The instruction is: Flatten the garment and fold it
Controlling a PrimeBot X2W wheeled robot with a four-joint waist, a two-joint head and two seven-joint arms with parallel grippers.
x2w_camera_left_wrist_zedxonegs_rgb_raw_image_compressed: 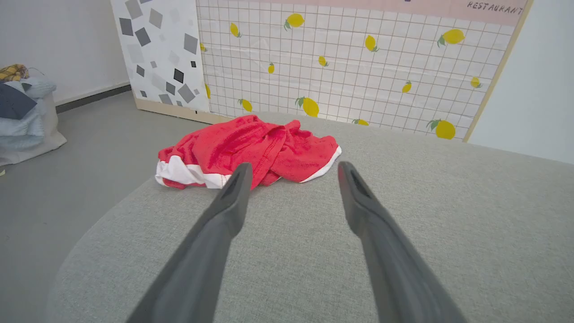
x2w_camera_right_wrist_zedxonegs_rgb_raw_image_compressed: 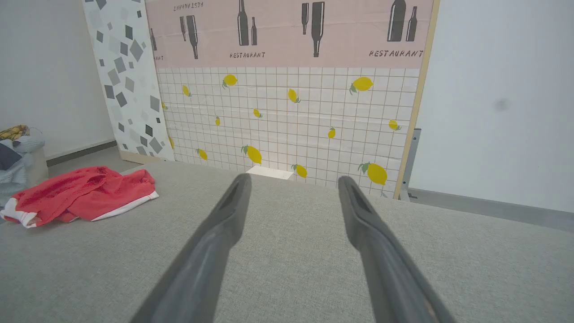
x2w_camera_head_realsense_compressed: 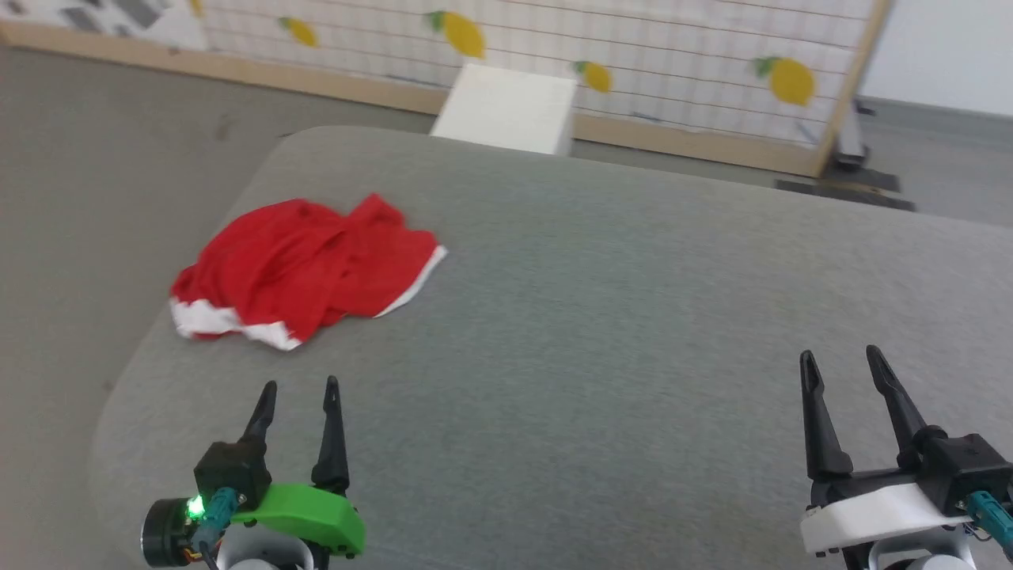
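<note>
1. Here's our left gripper (x2w_camera_head_realsense_compressed: 300,383): two long black fingers, slim, each tapering to a point.
2. Behind them we've got a boxy black housing (x2w_camera_head_realsense_compressed: 231,473) over a bright green shell (x2w_camera_head_realsense_compressed: 305,514).
3. A green light (x2w_camera_head_realsense_compressed: 194,507) glows beside a teal plug (x2w_camera_head_realsense_compressed: 220,507) with a thin dark cable, next to a round black drum (x2w_camera_head_realsense_compressed: 162,542).
4. Now our right gripper (x2w_camera_head_realsense_compressed: 840,353): the same black fingers, but a white shell (x2w_camera_head_realsense_compressed: 870,514) and a second teal plug (x2w_camera_head_realsense_compressed: 989,511).
5. In the wrist views, the left fingers (x2w_camera_left_wrist_zedxonegs_rgb_raw_image_compressed: 224,215) and right fingers (x2w_camera_right_wrist_zedxonegs_rgb_raw_image_compressed: 358,211) look matte dark grey, with a recessed channel along the inner faces.
</note>
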